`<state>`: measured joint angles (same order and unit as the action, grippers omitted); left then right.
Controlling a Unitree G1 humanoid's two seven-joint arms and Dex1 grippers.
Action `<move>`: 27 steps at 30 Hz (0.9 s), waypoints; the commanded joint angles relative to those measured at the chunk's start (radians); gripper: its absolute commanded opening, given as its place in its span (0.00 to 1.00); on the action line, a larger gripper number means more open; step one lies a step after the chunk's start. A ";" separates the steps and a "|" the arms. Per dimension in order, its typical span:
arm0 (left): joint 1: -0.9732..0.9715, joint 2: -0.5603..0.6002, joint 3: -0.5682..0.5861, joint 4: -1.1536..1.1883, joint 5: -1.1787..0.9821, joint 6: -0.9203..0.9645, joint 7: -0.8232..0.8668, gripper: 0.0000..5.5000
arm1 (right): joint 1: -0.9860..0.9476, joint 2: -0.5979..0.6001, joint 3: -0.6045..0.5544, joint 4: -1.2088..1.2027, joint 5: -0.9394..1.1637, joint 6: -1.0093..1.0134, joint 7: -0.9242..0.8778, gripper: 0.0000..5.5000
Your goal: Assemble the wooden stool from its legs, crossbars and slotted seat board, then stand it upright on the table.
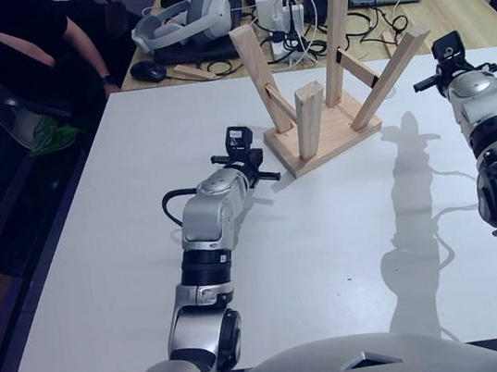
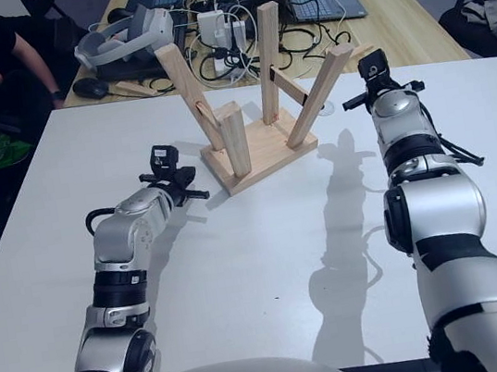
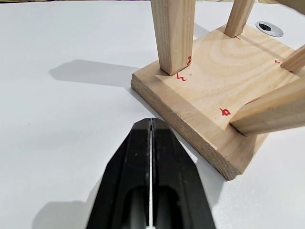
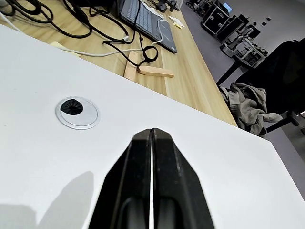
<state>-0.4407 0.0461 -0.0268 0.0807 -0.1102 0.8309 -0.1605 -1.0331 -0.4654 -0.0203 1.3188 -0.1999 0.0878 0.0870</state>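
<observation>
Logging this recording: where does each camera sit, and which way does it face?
Left eye view: head, facing forward and down over the table at the upturned stool; both arms show.
Right eye view: the other eye, same scene.
Left wrist view: left wrist, looking past the shut left gripper at the seat board.
Right wrist view: right wrist, past the shut right gripper toward the grommet and desk.
Shared: eyes and left wrist see the stool.

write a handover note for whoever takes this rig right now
Left gripper: shut, empty, low by the seat board's edge.
Right gripper: shut, empty, over the table beside the stool.
Stool: upside down, seat board flat on the table, four legs up, crossbars in.
Done: assembly, as far as visible.
Left: flip it upright.
</observation>
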 commanded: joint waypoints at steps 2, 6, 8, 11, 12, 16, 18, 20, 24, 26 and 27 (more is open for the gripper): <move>0.000 -0.009 0.012 -0.008 -0.006 -0.021 0.012 0.00 | -0.025 0.021 0.030 0.012 -0.029 -0.065 0.056 0.00; -0.016 -0.041 0.094 0.011 -0.022 -0.146 0.075 0.00 | -0.011 0.018 0.076 0.012 -0.070 -0.117 0.106 0.00; -0.029 -0.052 0.133 0.015 -0.025 -0.204 0.120 0.00 | -0.004 0.015 0.097 0.012 -0.088 -0.134 0.132 0.00; -0.054 -0.067 0.185 0.022 -0.035 -0.296 0.172 0.00 | 0.005 0.011 0.124 0.010 -0.107 -0.163 0.165 0.00; -0.062 -0.069 0.202 0.025 -0.038 -0.326 0.188 0.00 | 0.006 0.011 0.130 0.009 -0.110 -0.172 0.173 0.00; -0.078 -0.061 0.251 0.044 -0.035 -0.403 0.257 0.00 | 0.001 0.022 0.152 0.001 -0.124 -0.205 0.198 0.00; -0.079 -0.057 0.266 0.055 -0.037 -0.415 0.280 0.00 | 0.002 0.031 0.167 -0.004 -0.132 -0.220 0.209 0.00; -0.079 -0.053 0.270 0.063 -0.041 -0.417 0.287 0.00 | 0.005 0.036 0.186 -0.009 -0.144 -0.230 0.225 0.00; -0.081 -0.050 0.267 0.063 -0.046 -0.412 0.289 0.00 | 0.025 0.036 0.224 -0.021 -0.167 -0.261 0.268 0.00; -0.083 -0.048 0.268 0.064 -0.047 -0.411 0.289 0.00 | 0.030 0.034 0.235 -0.027 -0.173 -0.274 0.278 0.00; -0.083 -0.048 0.268 0.066 -0.048 -0.411 0.289 0.00 | 0.029 0.031 0.239 -0.032 -0.176 -0.282 0.282 0.00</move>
<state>-0.5059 -0.0073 0.2437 0.1386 -0.1502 0.4178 0.1226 -1.0134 -0.4330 0.2072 1.3035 -0.3640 -0.1762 0.3509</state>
